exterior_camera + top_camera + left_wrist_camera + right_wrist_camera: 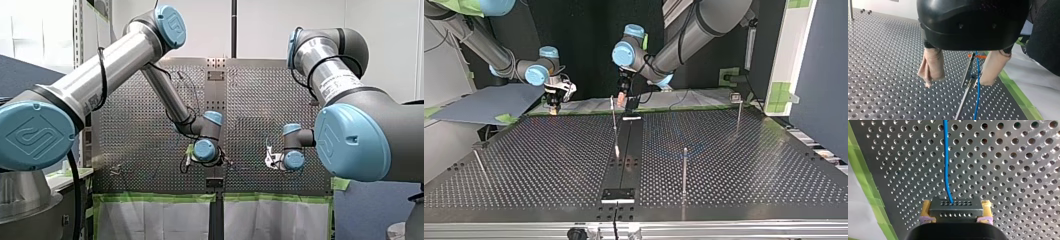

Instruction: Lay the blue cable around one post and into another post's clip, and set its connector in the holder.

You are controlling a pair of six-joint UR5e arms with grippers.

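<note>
R grip [956, 211] clamped on 1 connector [955, 206] | L grip [958, 83] open, astride 1 blue cable [977, 97]

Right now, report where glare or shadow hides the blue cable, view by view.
Right wrist view: even light, the blue cable plain against the table, down to the connector. Left wrist view: no glare, the cable visible between my left gripper's open fingers. Top view: pale sheen on the table's middle; I cannot trace the cable. Front view: cable too small to tell.
</note>
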